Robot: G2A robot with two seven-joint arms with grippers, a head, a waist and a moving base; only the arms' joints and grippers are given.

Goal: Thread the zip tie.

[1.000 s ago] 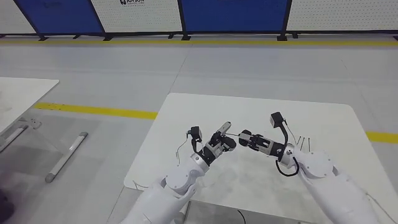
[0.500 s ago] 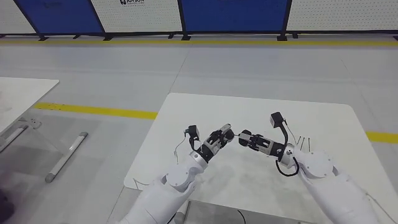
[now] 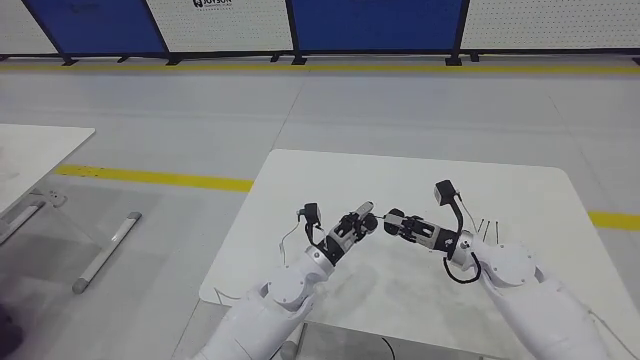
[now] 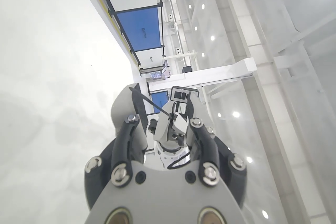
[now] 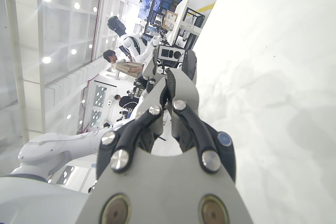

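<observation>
fingers (image 5: 183, 88) of right gripper (image 5: 168, 75) pinch zip tie (image 4: 151, 103); left gripper (image 4: 162, 97) gapes.

zip tie (image 4: 149, 101): black | table (image 3: 500, 190): white | floor stripe (image 3: 150, 177): yellow | wall panels (image 3: 375, 5): blue, white dotted

head camera above table (image 3: 420, 175), wrist cameras close, facing each other

Robotics lab/test hall: pegboard partitions (image 3: 380, 5), yellow floor tape (image 3: 150, 177), white worktable (image 3: 420, 175), humanoid robot (image 5: 131, 42) in bkgd.
</observation>
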